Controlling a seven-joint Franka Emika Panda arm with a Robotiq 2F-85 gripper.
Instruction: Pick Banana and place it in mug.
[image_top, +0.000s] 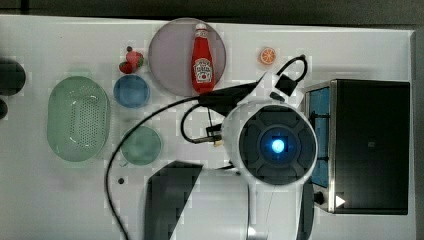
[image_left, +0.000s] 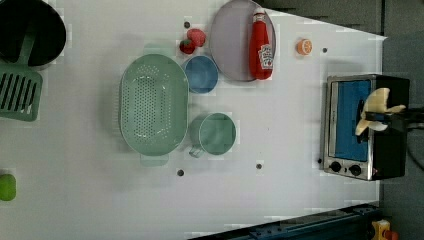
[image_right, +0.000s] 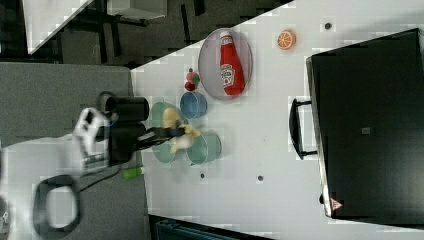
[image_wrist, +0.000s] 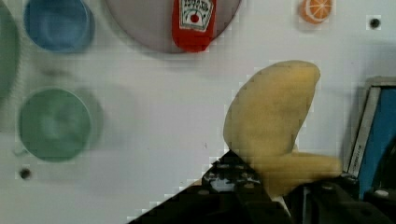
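Note:
My gripper (image_wrist: 275, 189) is shut on the banana (image_wrist: 271, 116), a yellow toy with peel flaps spread, and holds it up in the air above the white table. In the left view the banana (image_left: 376, 107) hangs in front of the toaster oven, well to the right of the pale-green mug (image_left: 217, 134). In the right view the banana (image_right: 176, 131) and the gripper (image_right: 167, 133) appear just left of the mug (image_right: 206, 148). In the top view the mug (image_top: 141, 145) stands left of the arm's body. The wrist view shows the mug (image_wrist: 53, 124) apart from the banana.
A ketchup bottle (image_top: 202, 59) lies on a grey plate (image_top: 170, 60). A blue cup (image_top: 131, 91), a green perforated basket (image_top: 78, 118), strawberries (image_top: 131, 60) and an orange slice (image_top: 267, 55) stand on the table. A toaster oven (image_top: 367, 145) sits at the top view's right.

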